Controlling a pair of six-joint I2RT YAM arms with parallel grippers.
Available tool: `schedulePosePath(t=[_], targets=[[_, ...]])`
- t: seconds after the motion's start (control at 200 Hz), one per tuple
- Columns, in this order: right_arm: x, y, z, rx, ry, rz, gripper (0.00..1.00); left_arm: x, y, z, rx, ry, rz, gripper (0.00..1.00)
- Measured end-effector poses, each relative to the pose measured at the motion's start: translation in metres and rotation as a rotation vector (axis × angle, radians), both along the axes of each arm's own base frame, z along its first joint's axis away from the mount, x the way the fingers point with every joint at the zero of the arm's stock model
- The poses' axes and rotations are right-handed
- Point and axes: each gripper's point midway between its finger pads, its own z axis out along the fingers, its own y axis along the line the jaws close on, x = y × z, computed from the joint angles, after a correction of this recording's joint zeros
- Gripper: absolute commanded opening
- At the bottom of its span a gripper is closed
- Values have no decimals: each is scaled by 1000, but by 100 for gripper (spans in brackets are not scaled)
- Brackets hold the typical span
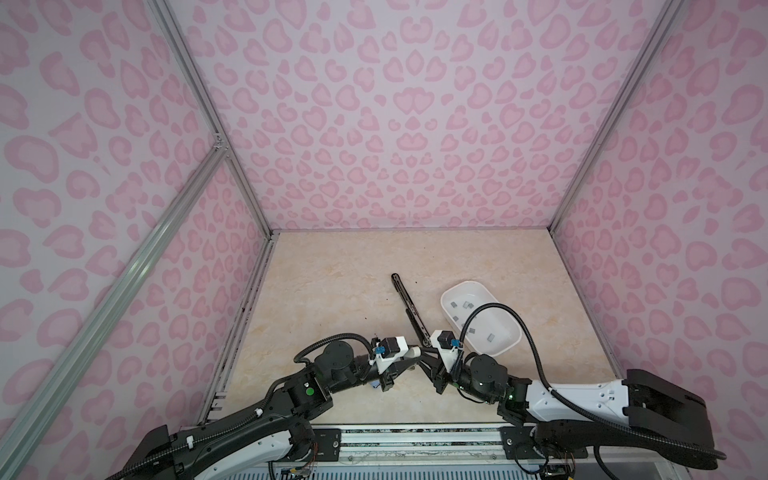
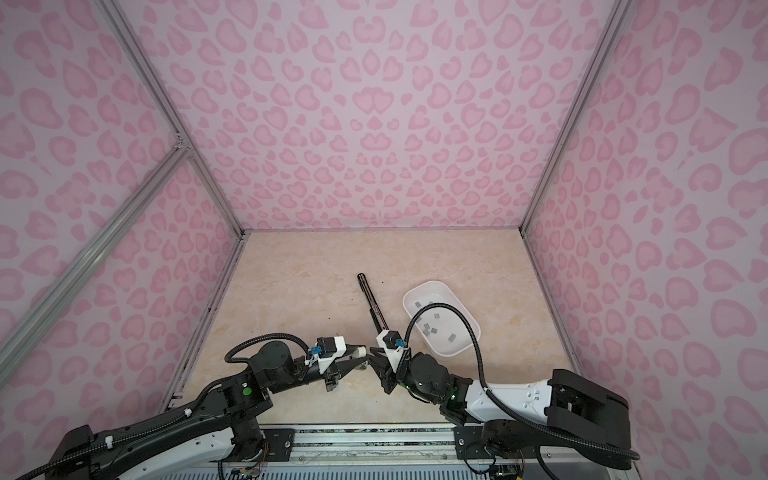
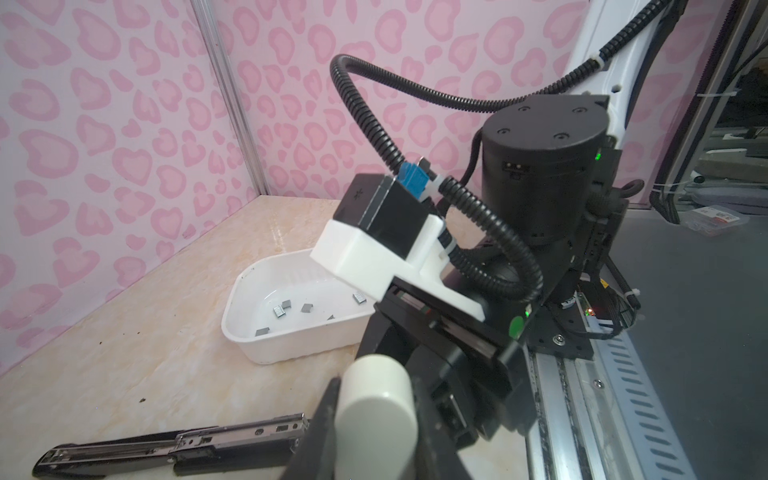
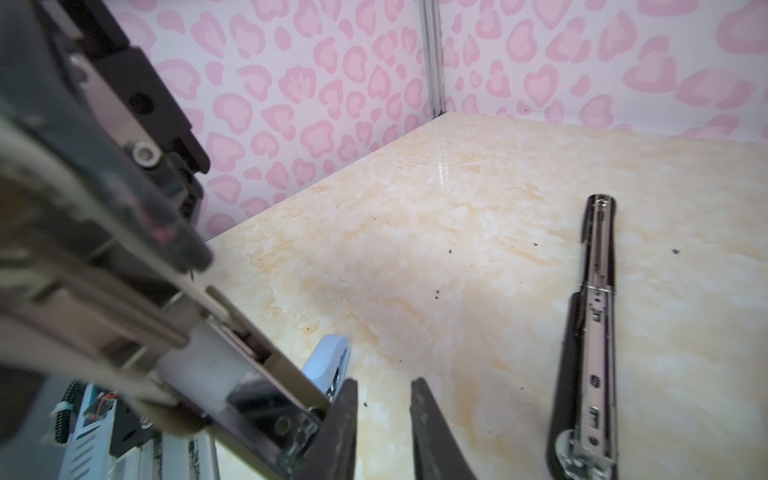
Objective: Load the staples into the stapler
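Left arm (image 1: 332, 365) raised, jaws clamping white stapler (image 1: 413, 352).

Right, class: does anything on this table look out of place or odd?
The long black stapler lies splayed open on the beige marble tabletop, metal channel exposed. Small dark specks litter the surface. Grey staples sit inside the white tray.
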Motion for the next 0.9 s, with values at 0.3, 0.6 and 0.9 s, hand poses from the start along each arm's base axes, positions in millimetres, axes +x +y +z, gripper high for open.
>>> schedulePosePath(t=[0.3,0.6,0.9], targets=[[11,-40,11,-20,-66,-60,49,9,3,-2,14,-22,45,4],[-18,-36,39,15,-173,111,69,7,-1,-8,35,-12,18,4],[-41,-6,27,-58,-179,335,73,-14,-10,-3,25,-20,-116,4]])
